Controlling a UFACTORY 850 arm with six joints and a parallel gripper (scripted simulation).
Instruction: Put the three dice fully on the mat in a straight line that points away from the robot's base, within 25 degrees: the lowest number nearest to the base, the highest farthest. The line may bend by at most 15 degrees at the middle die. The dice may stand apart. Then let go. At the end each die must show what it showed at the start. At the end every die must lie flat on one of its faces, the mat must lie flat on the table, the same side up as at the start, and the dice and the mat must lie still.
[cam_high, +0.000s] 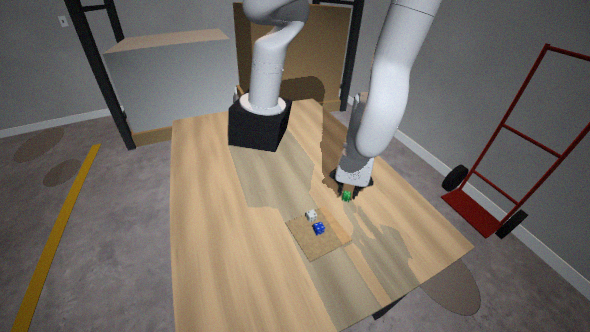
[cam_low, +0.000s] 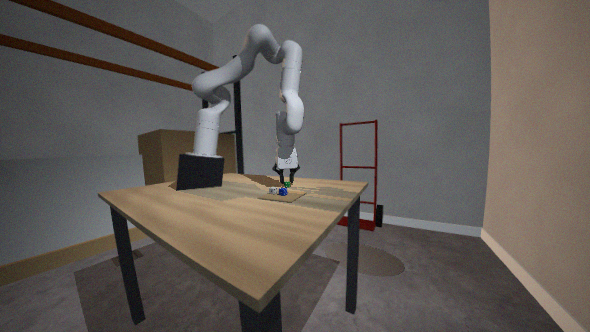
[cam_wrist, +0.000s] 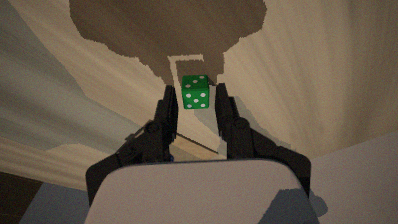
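A tan mat (cam_high: 318, 236) lies on the wooden table. A white die (cam_high: 311, 215) sits at the mat's edge nearest the robot's base, and a blue die (cam_high: 318, 228) sits on the mat just beyond it. A green die (cam_high: 346, 195) rests on the bare table, off the mat, to its right as the top camera sees it. My gripper (cam_wrist: 196, 96) is low over the green die (cam_wrist: 195, 91), with one finger on each side of it. The fingers are partly open, with a thin gap on both sides. In the exterior view the gripper (cam_low: 286, 179) stands just behind the mat (cam_low: 282, 196).
The arm's black base block (cam_high: 259, 125) stands at the table's far end. The table's right edge runs close to the green die. A red hand truck (cam_high: 515, 150) stands on the floor to the right. A cardboard box (cam_low: 165, 155) is behind the table.
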